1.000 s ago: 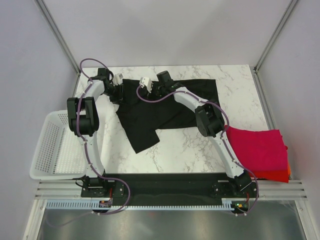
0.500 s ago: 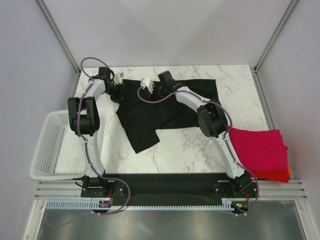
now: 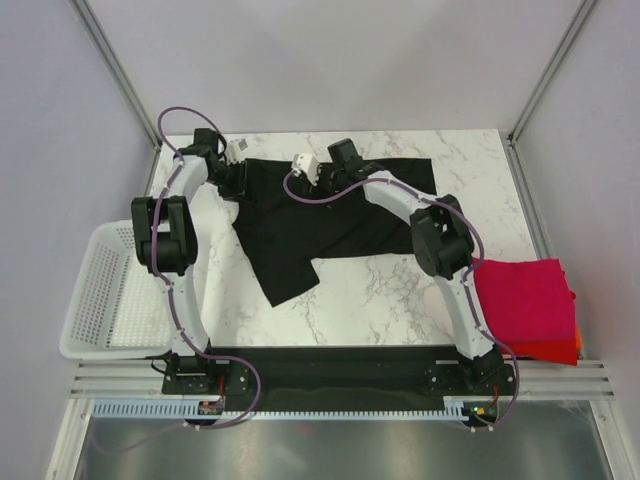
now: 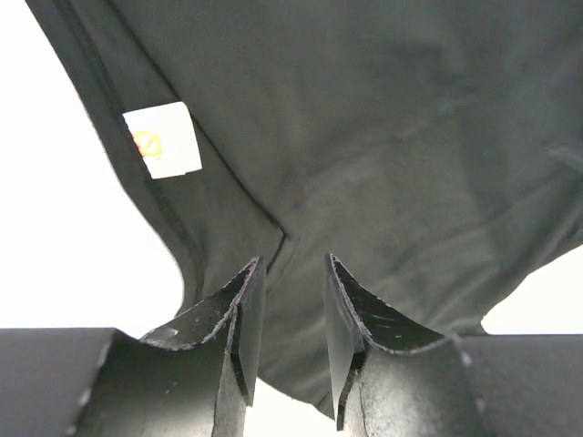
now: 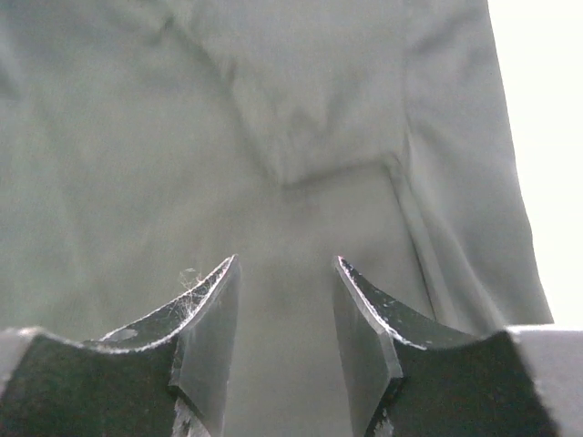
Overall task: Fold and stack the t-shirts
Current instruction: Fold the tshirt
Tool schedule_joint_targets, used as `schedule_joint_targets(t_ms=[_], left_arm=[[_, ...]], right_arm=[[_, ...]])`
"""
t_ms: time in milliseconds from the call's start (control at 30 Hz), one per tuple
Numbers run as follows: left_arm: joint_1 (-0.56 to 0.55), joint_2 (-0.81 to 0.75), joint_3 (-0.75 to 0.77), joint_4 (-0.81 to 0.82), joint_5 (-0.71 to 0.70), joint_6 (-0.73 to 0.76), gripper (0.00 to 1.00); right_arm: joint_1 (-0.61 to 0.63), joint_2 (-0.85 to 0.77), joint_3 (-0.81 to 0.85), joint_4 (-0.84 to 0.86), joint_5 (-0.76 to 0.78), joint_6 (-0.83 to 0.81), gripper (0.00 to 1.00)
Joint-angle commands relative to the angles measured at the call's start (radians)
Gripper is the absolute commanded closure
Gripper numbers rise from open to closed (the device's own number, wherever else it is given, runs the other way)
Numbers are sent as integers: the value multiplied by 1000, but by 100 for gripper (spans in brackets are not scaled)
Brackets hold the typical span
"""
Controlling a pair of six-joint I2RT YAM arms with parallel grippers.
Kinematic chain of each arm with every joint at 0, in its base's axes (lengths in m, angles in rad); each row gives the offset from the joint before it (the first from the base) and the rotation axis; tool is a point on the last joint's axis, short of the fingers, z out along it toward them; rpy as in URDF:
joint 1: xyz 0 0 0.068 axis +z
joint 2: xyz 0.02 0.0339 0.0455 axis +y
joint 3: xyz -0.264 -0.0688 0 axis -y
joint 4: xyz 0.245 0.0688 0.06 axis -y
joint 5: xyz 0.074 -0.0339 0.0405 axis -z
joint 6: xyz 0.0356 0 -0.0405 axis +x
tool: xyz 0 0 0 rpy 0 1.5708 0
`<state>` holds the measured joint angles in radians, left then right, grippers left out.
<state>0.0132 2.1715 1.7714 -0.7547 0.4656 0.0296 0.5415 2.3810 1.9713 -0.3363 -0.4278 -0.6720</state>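
Note:
A plain black t-shirt [image 3: 330, 215] lies spread across the far half of the marble table [image 3: 380, 300], with one sleeve trailing toward the near left. My left gripper [image 3: 238, 182] is at the shirt's far left edge. In the left wrist view it [image 4: 293, 260] is open just above the cloth [image 4: 392, 137], near a white label [image 4: 162, 139]. My right gripper [image 3: 322, 180] is over the shirt's far middle. In the right wrist view it [image 5: 287, 259] is open above the wrinkled cloth [image 5: 301, 118]. A folded magenta-red shirt [image 3: 525, 298] lies on a folded orange-red one [image 3: 562, 350] at the near right.
A white mesh basket [image 3: 100, 295] hangs off the table's left side. Metal frame posts [image 3: 115, 70] rise at the far corners. The black base rail [image 3: 330, 365] runs along the near edge.
My right gripper has shifted a little to the right over the shirt. My left gripper has edged slightly toward the far side. The shirt lies as before.

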Motion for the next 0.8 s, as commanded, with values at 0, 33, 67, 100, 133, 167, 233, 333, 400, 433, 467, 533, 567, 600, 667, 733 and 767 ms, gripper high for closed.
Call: schedule_joint_targets(t_ms=[0, 33, 67, 100, 133, 167, 233, 333, 400, 433, 467, 533, 567, 600, 667, 733, 767], left_arm=[[-1, -170, 30, -21, 19, 195, 60], [-1, -199, 14, -43, 18, 229, 60], [-1, -211, 7, -54, -2, 254, 60], [-1, -222, -4, -60, -10, 292, 60], [-1, -236, -19, -75, -19, 303, 60], [-1, -240, -24, -83, -25, 314, 60], [-1, -245, -32, -93, -31, 314, 61], [-1, -236, -33, -95, -44, 279, 61], [-1, -217, -30, -92, -50, 253, 62], [-1, -211, -32, -94, -50, 251, 62], [-1, -210, -36, -95, -48, 257, 62], [-1, -219, -67, -97, -45, 279, 62], [-31, -225, -78, -110, -42, 315, 62], [-35, -237, -90, -120, -41, 332, 62], [-47, -246, -125, -130, -50, 377, 62], [-55, -256, -154, -138, -68, 388, 62], [-64, -257, -161, -144, -67, 394, 62]], right_arm=[[-104, -245, -119, 8, -24, -64, 48], [-130, -278, -149, -6, -37, -86, 48], [-156, -331, -188, -29, -51, -148, 49], [-207, -348, -195, -103, -61, -181, 49], [-231, -362, -198, -153, -68, -207, 49], [-253, -374, -190, -208, -68, -242, 49], [-301, -382, -189, -377, -51, -337, 51], [-350, -431, -251, -535, -33, -461, 53], [-370, -457, -333, -610, 0, -538, 55], [-379, -483, -377, -627, 15, -557, 55], [-388, -494, -393, -667, 20, -575, 55], [-411, -525, -414, -716, 26, -616, 55], [-420, -534, -423, -762, 30, -627, 55], [-423, -543, -430, -780, 32, -638, 54], [-428, -566, -448, -814, 47, -673, 54], [-428, -578, -477, -825, 63, -701, 53], [-430, -582, -486, -830, 72, -710, 53]])
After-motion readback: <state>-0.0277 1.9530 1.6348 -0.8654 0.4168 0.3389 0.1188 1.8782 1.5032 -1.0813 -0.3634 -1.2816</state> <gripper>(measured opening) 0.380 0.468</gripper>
